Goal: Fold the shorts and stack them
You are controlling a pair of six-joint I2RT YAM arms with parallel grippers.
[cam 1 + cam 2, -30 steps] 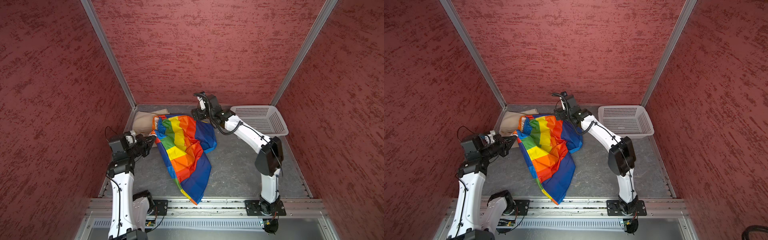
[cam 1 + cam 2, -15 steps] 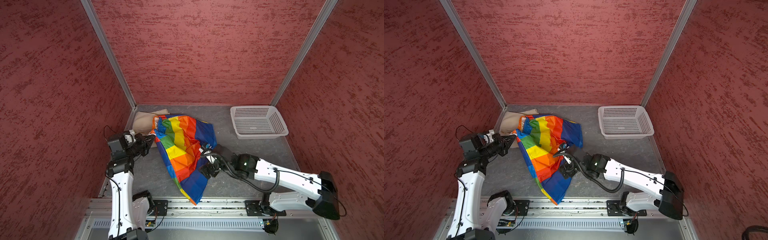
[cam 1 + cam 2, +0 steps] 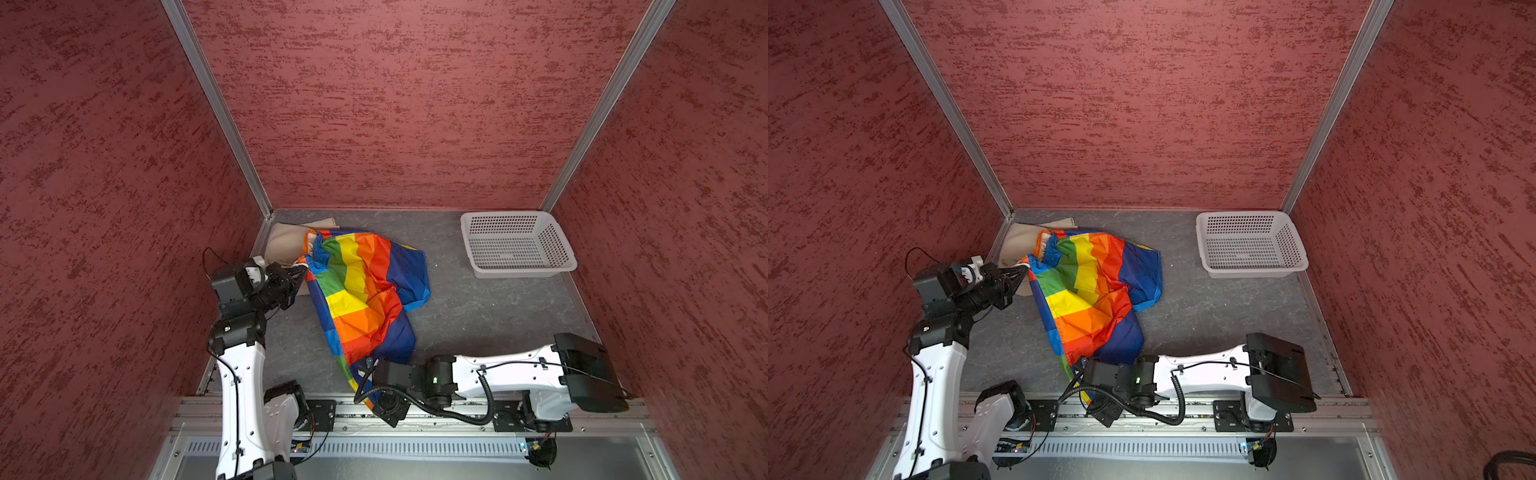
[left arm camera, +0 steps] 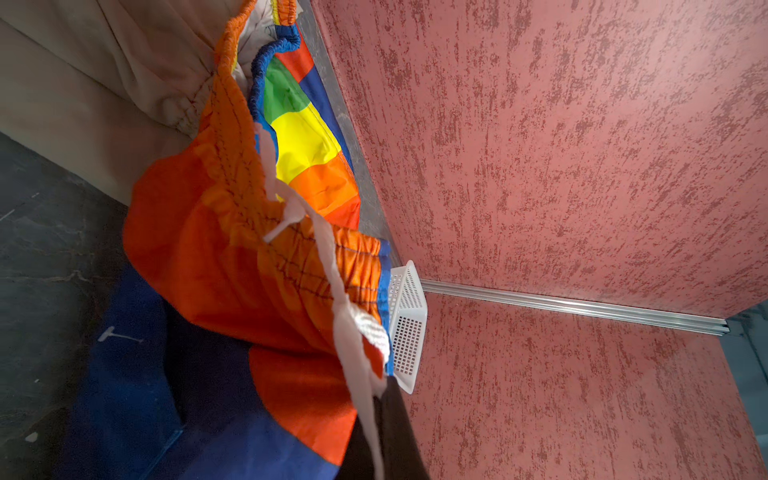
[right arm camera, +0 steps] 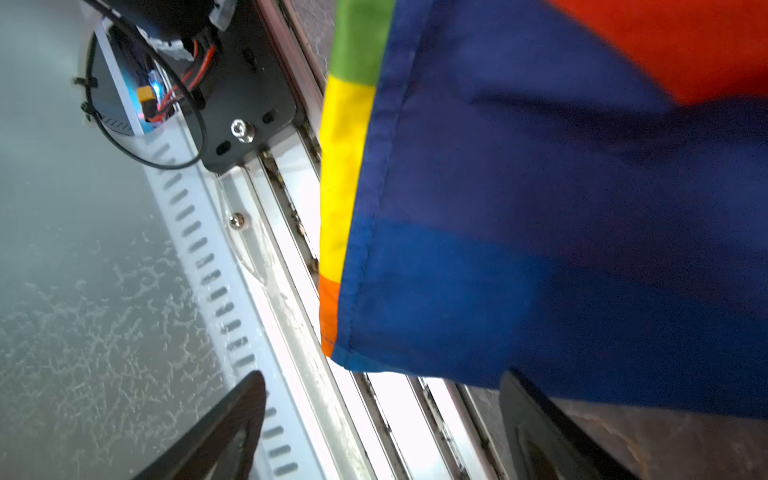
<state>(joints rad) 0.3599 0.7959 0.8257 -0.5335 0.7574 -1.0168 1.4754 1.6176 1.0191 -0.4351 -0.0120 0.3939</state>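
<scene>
Comparing with the frames of a second ago, we note that only the right arm has moved much. Then it reached to the far back of the desk, at the far edge of the rainbow shorts. Half a second ago it had swung down beside their right edge. Now it lies low along the front rail, with the right claw at the near hem of the shorts. In the right wrist view its two fingers stand wide apart with nothing clamped between them. The blue hem corner hangs just above the gap, and we cannot tell whether the cloth touches a finger. The left claw has kept its place at the left side of the desk. It is closed tight on the orange gathered waistband, which it holds up off the surface. In the left wrist view the white drawstring runs along that waistband to the dark finger. The rainbow shorts lie much as they lay, crumpled from the far left towards the front, their near tip over the rail. The beige shorts sit in the far left corner, partly under the rainbow pair, unchanged. The white basket stands at the far right, well apart from both pairs, as before.
</scene>
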